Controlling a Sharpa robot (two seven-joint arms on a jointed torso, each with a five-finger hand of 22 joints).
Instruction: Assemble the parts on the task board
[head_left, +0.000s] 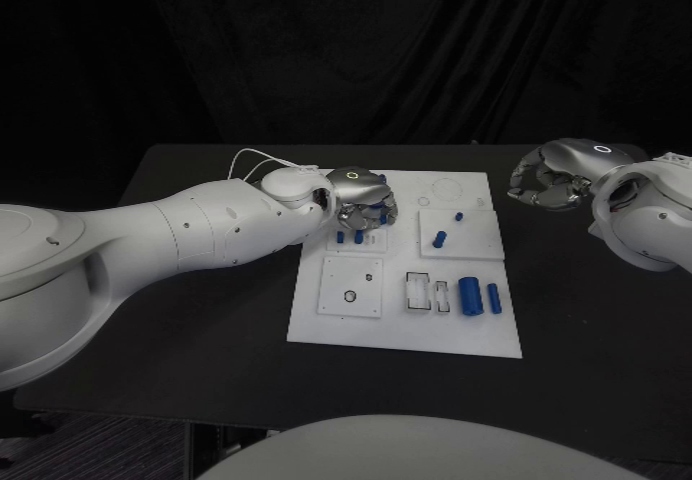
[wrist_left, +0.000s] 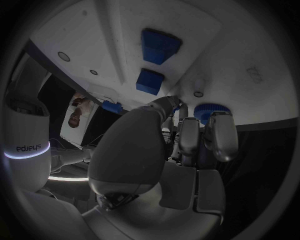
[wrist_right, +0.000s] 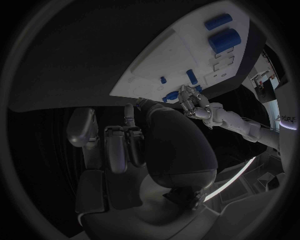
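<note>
The white task board (head_left: 405, 335) lies in the middle of the black table. My left hand (head_left: 362, 193) hangs over its far left corner. In the left wrist view its fingertips (wrist_left: 191, 131) are at a small blue part, with a round blue part (wrist_left: 209, 110) beyond them at the board's surface. Two small blue parts (head_left: 351, 239) stand just in front of that hand; the left wrist view shows them as blue blocks (wrist_left: 159, 45). More blue parts lie at the board's right: a peg (head_left: 459, 215), a short piece (head_left: 440, 238), and two cylinders (head_left: 472, 294). My right hand (head_left: 547, 183) hovers off the board's far right corner, fingers curled in, holding nothing.
Recessed slots (head_left: 418, 291) and a square plate with a hole (head_left: 352, 287) mark the board's near half. Bare black table (head_left: 188, 300) surrounds the board on all sides. A dark curtain hangs behind the table's far edge.
</note>
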